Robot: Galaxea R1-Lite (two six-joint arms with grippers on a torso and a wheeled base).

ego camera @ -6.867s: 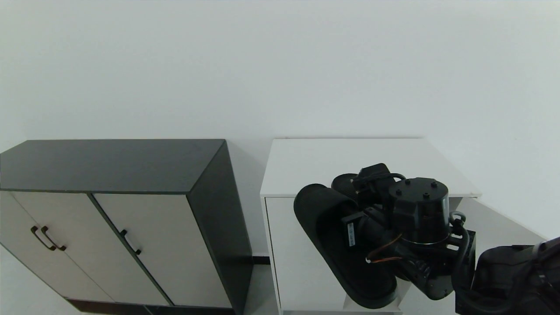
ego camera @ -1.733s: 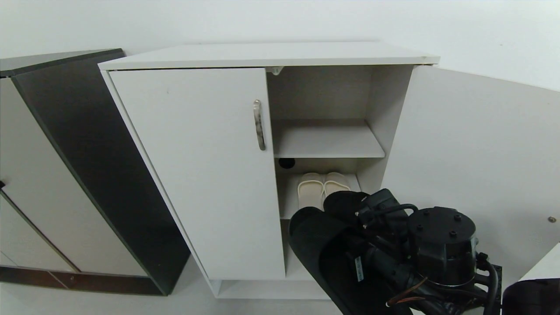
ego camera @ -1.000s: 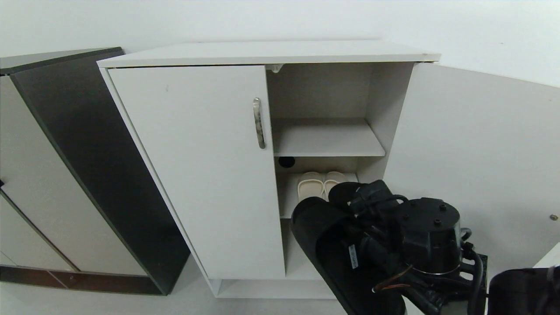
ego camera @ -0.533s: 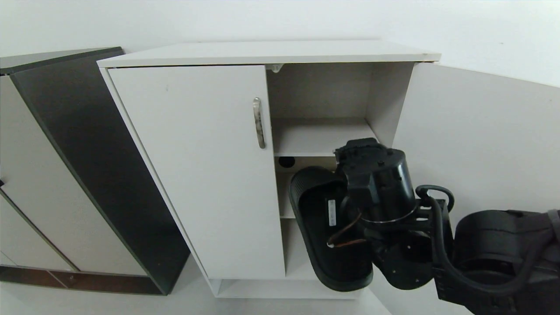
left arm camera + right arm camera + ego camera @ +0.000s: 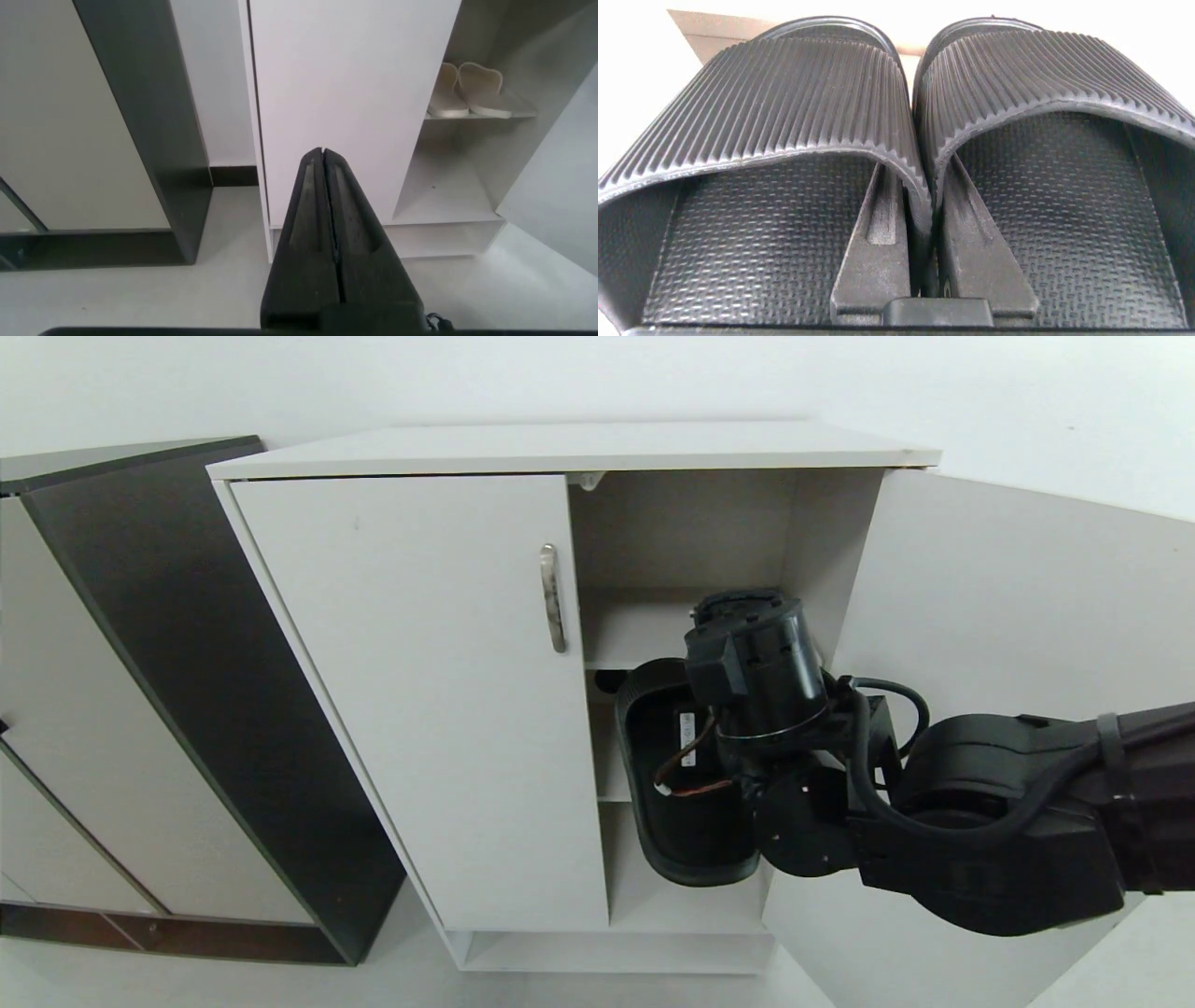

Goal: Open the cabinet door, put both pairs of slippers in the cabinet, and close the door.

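Clamped on the pair of black slippers (image 5: pixel 785 103) with the right end effector (image 5: pixel 920 191): one finger inside each shoe under its ribbed strap, pinching the two inner walls together. Held nearly level in the open right half of the white cabinet (image 5: pixel 560 448), toes pointing inwards; hard to judge how far past the front edge. From the head camera, able to make out just one black slipper (image 5: pixel 686 784), with the other one and the fingers hidden behind the wrist. Also covered there by slipper and arm: most of the middle shelf. Seen from the left wrist on that middle shelf, a pair of cream slippers (image 5: pixel 476 89) side by side, cut off partly by the shut left door (image 5: pixel 411 691). Shut flat with a metal handle (image 5: pixel 553 599) at its inner edge; right door (image 5: pixel 1008 616) swung wide open. Pressed together and holding nothing, the left end effector (image 5: pixel 322 154), low before the shut door. Just beside the white cabinet on its left, a dark cabinet (image 5: pixel 187 663), cut off at the edge.
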